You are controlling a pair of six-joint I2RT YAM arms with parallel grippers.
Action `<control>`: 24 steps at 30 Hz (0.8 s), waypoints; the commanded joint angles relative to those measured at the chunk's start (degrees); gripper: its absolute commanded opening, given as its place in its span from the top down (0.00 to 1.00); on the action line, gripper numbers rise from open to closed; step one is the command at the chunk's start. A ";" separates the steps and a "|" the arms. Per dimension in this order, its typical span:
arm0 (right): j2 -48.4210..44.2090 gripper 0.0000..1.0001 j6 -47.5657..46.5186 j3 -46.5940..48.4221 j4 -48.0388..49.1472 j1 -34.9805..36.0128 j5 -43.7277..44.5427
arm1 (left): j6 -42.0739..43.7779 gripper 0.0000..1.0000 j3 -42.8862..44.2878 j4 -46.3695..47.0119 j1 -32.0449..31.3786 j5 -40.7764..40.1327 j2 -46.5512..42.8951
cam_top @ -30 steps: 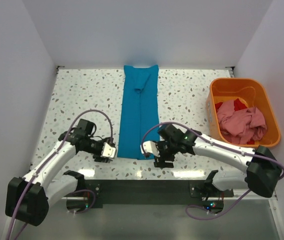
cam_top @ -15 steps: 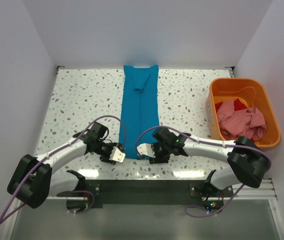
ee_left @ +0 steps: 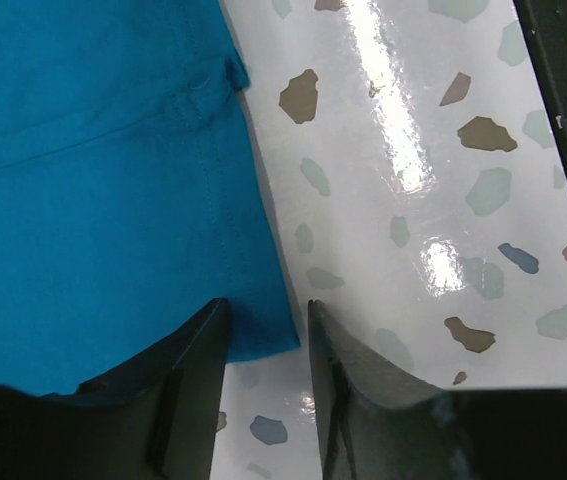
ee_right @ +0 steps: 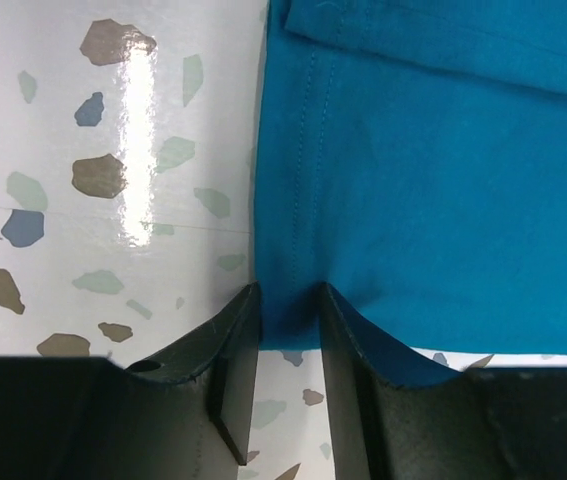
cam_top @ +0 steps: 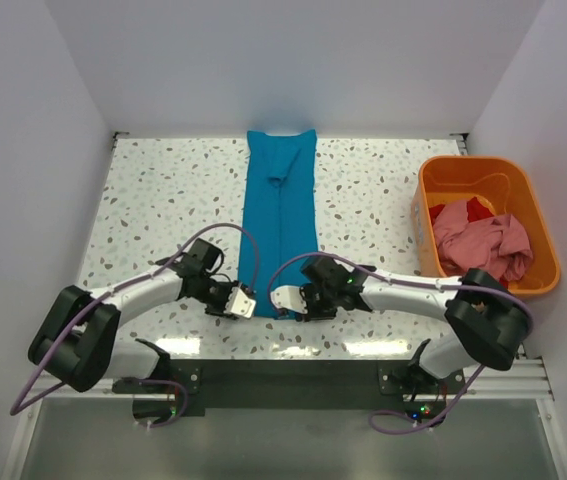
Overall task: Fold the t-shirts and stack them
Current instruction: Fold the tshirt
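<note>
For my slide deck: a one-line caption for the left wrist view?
Left pincer, jaws open, straddling a corner of the teal t-shirt on the speckled table.

Left arm: stretched low from its base, forearm running toward 3 o'clock, with the left gripper angled down at the end.

Right arm: elbow out at 3 o'clock, forearm running toward 9 o'clock. The right gripper faces the left one. The two are just apart, near 6 o'clock in the top view.

Left fingers: narrow gap, not closed. Right fingers: same, narrowly parted.
</note>
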 commanded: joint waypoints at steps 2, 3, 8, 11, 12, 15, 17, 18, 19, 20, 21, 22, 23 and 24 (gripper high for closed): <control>3.27 0.71 -0.88 0.30 1.67 0.42 3.19 | -0.92 0.67 0.94 3.43 -0.22 -4.47 3.33; 3.44 0.76 -0.62 0.30 2.19 0.34 3.54 | -1.54 0.71 0.85 4.14 -0.22 -4.74 3.42; 3.18 0.97 0.00 0.30 3.07 0.34 3.81 | -2.87 0.88 -0.64 7.22 -0.22 -4.83 1.23; 0.99 1.00 -0.09 0.12 2.99 0.51 2.85 | -2.96 0.99 -0.73 6.35 -0.22 -3.87 -1.41; 0.20 1.00 0.00 0.38 2.81 0.51 2.32 | -3.13 1.00 -0.64 5.91 -0.22 -3.43 -2.89; -2.88 1.00 0.61 1.08 0.88 1.21 0.65 | -3.57 1.00 0.32 3.01 -0.65 -1.41 -5.45; -4.89 1.00 2.45 1.79 -0.96 2.44 0.12 | -3.48 1.00 0.85 -0.40 -1.36 -0.44 -7.73; -5.69 1.00 3.24 2.14 -1.67 2.97 -0.75 | -3.57 1.00 0.94 -1.55 -2.06 -0.09 -9.22; -6.39 1.00 3.95 2.23 -2.46 4.02 -1.11 | -3.49 1.00 0.94 -2.78 -2.50 0.35 -10.11; -8.31 1.00 5.52 2.32 -3.86 4.81 -1.28 | -3.83 1.00 0.77 -5.14 -2.85 0.62 -11.07; -9.38 1.00 6.23 2.40 -4.65 5.69 -1.46 | -4.01 1.00 0.77 -6.39 -3.64 0.97 -13.17; -10.43 1.00 7.11 2.58 -5.27 7.53 -1.81 | -4.45 1.00 0.68 -7.53 -3.91 1.76 -14.41; -11.57 1.00 9.29 2.76 -6.50 8.24 -1.99 | -5.23 1.00 0.85 -10.15 -4.08 2.29 -15.64; -13.15 1.00 10.45 3.37 -7.20 8.94 -2.25 | -5.59 1.00 1.03 -11.57 -4.26 2.90 -18.18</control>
